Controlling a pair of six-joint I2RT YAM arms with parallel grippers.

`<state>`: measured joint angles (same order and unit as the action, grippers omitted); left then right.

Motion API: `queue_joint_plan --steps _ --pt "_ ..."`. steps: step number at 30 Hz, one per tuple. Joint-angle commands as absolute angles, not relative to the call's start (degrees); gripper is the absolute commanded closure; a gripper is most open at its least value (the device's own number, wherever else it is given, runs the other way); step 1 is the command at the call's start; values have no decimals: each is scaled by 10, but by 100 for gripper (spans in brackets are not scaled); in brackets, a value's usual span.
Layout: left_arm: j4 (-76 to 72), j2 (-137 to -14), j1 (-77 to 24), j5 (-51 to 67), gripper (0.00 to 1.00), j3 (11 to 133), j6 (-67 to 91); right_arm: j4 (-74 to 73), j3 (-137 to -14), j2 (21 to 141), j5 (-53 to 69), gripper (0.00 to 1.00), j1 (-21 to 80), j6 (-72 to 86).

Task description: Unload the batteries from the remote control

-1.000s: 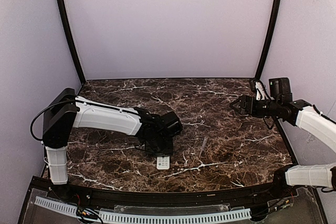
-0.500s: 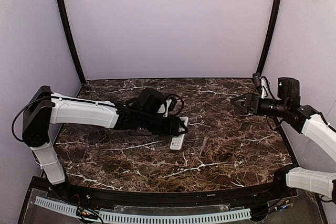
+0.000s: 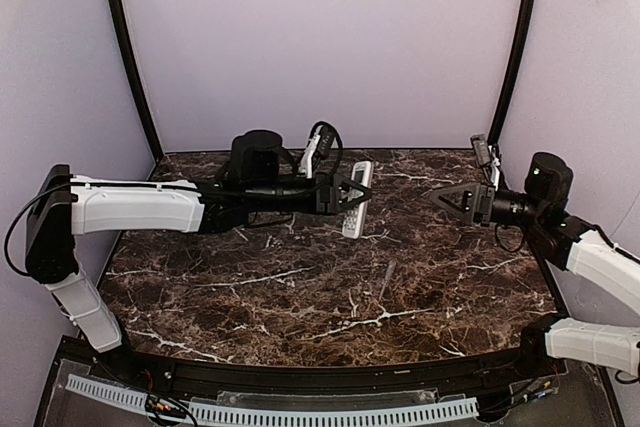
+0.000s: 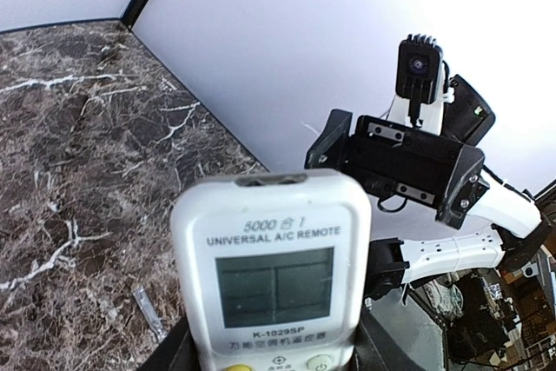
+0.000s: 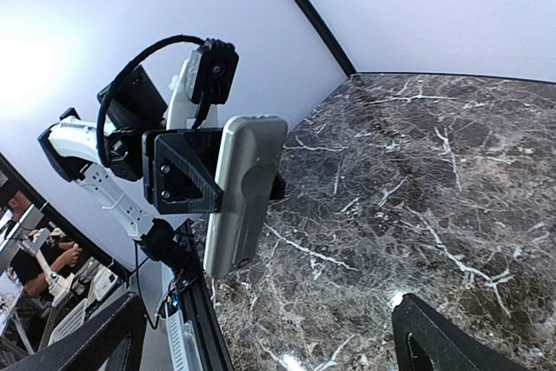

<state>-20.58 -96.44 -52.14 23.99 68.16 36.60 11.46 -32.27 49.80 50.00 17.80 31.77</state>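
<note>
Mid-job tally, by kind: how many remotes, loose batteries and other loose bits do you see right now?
remote control: 1, clamped in the left gripper, off the table
batteries out in view: 0
thin grey piece lying on the table: 1
Total: 2

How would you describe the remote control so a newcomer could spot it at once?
Above the dark marble table, follow the left arm to the left gripper, mid-table. It holds the remote control in the air: a slim white slab with a screen, unlike the thin pale sliver lying flat on the marble.
</note>
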Motion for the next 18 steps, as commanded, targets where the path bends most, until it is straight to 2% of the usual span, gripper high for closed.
queue_joint_plan --steps 1,7,12,18 --pt "-268 -941 -515 257 77 695 355 209 -322 521 523 1 207 340" --pt "-336 -942 -514 260 81 692 371 278 -329 569 520 1 255 353" --pt "-400 -943 -513 271 98 681 390 301 -354 608 497 1 306 345" --pt "-471 -945 -512 307 100 674 404 323 -398 654 468 2 368 334"
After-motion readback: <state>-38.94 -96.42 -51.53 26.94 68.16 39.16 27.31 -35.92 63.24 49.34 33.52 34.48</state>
